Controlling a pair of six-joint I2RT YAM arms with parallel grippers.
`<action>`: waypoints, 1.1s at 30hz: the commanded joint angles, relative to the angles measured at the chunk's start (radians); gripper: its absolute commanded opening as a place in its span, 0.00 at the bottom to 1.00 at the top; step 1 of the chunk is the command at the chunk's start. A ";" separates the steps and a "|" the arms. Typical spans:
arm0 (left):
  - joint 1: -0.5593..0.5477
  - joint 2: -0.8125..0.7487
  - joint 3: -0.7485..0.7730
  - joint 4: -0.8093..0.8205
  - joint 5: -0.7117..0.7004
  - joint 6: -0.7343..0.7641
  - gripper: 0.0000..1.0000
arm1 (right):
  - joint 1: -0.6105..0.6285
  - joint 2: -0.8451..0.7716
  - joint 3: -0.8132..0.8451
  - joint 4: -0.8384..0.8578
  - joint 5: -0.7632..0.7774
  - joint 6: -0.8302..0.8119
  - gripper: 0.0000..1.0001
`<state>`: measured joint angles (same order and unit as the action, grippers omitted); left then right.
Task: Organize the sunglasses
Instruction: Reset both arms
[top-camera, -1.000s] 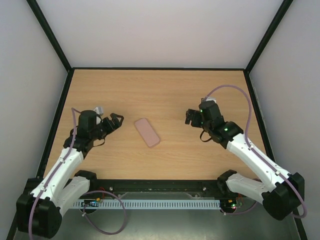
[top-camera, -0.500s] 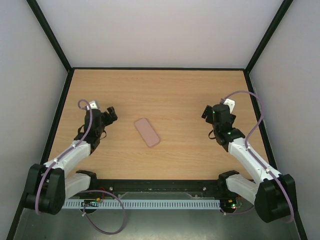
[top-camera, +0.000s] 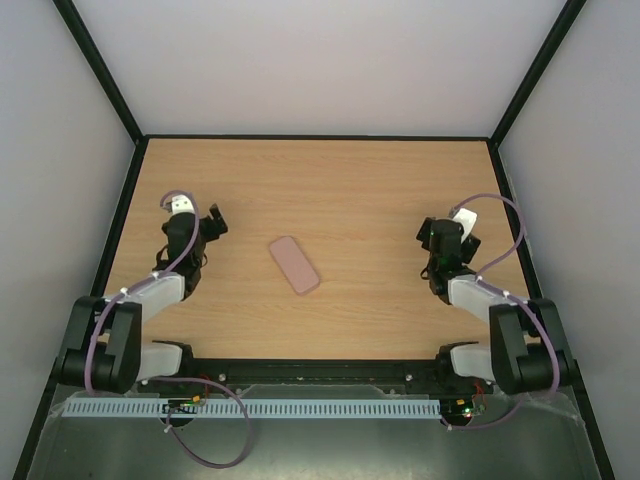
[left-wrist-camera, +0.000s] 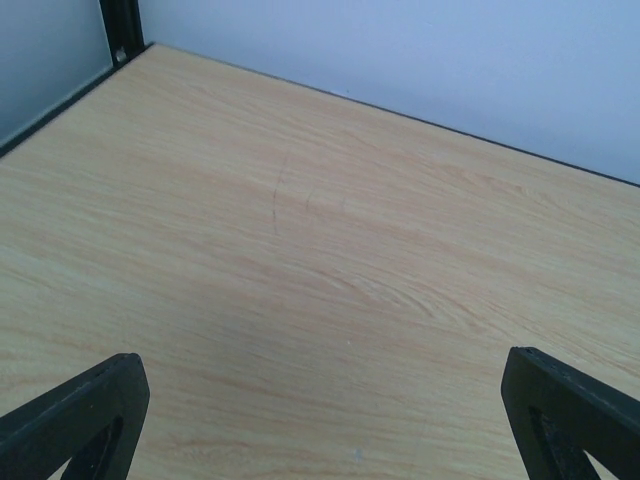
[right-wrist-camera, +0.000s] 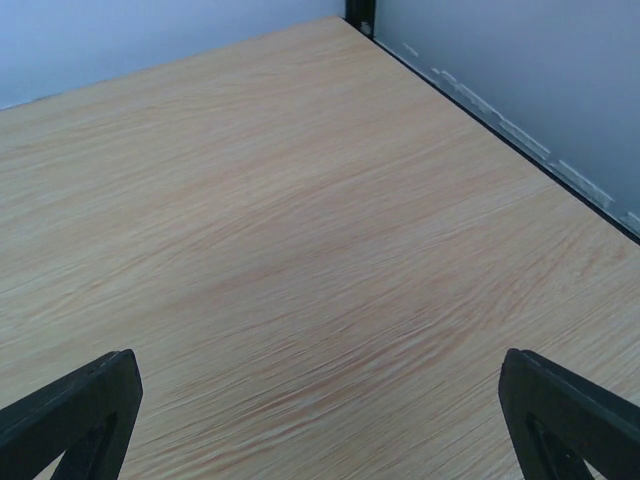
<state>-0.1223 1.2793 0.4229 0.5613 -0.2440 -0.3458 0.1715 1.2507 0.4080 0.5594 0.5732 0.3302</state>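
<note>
Overhead view first: both arms are sitting folded close to their bases at the near edge of the desk (top-camera: 350, 180). The left end effector (top-camera: 214, 222) is hanging over the left part of the wood, jaws standing wide apart, nothing between them. On the other side the right end effector (top-camera: 428, 236) is showing the same picture: released, spread wide, gripping nothing.

Between the two, a pink case (top-camera: 294, 265) is lying flat on the desk. It is looking closed from above, and it is lying at an angle, its far end pointing left and its near end pointing right. It is sitting somewhat nearer the left end effector than the right one, and well apart from both.

The sunglasses are not showing in any view, so I cannot tell where they are lying.

On the left wrist camera, two dark fingers (left-wrist-camera: 80, 420) are poking in at the bottom corners, far apart. Bare wood grain is filling everything between them and running up to a pale wall (left-wrist-camera: 450, 70), with a black frame post (left-wrist-camera: 122, 25) standing in the top left corner.

The right wrist camera is giving much the same. Its dark fingers (right-wrist-camera: 70, 420) are sitting at the two bottom corners, spread wide, with only wood grain between them. A black frame strip (right-wrist-camera: 480, 125) is running along the desk's right edge where it is meeting the wall.
</note>
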 joint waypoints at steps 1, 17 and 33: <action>0.016 0.022 0.035 0.094 -0.046 0.114 0.99 | -0.051 0.090 -0.039 0.231 0.001 -0.024 0.98; 0.116 0.153 -0.056 0.332 0.063 0.193 1.00 | -0.090 0.233 -0.108 0.540 -0.067 -0.088 0.98; 0.145 0.247 -0.215 0.747 0.116 0.239 1.00 | -0.089 0.275 -0.273 0.870 -0.244 -0.174 0.98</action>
<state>0.0193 1.5070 0.2417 1.1202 -0.1593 -0.1272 0.0845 1.5288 0.0666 1.4475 0.3519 0.1829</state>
